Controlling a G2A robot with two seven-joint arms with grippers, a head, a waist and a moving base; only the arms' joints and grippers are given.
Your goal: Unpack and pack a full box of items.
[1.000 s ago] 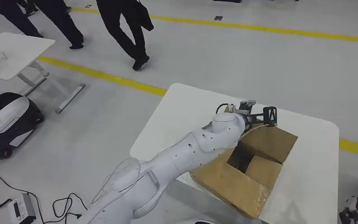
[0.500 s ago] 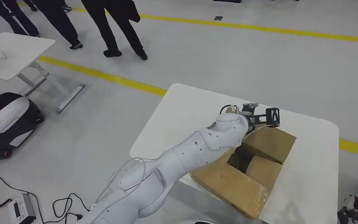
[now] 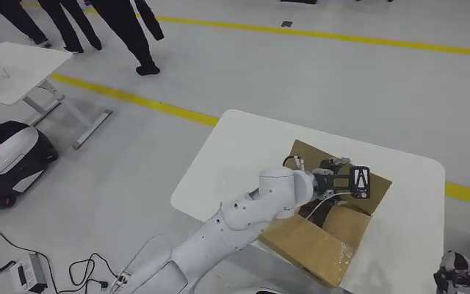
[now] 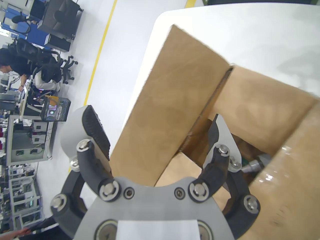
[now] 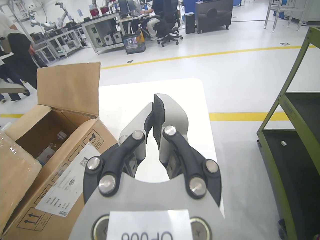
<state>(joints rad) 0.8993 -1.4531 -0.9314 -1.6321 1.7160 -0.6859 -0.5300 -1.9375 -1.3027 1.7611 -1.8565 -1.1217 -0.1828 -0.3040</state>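
Note:
A brown cardboard box [image 3: 301, 242] stands open on the right part of the white table [image 3: 242, 147]. My left gripper [image 3: 352, 181] hangs over the box's far right side. It is open, and a raised flap [image 4: 175, 106] runs between its two fingers [image 4: 95, 128] without either pad pressing it. Deep in the box a metallic item [image 4: 252, 163] shows. My right gripper [image 5: 156, 116] is shut on nothing, low over the bare table [image 5: 150, 88] beside the box [image 5: 50, 151]. One flap [image 5: 70, 88] there stands upright, and clear items [image 5: 60, 136] lie inside.
A green cart [image 5: 295, 126] stands on the floor beyond the table's edge, close to my right gripper. Another flap [image 3: 312, 154] lies folded outward on the box's far side. The table's left half [image 3: 220, 176] is bare white surface.
My left arm has swung from the box's far edge toward the near side, so its gripper now sits over the right flap. The far flap, earlier behind the arm, now shows.

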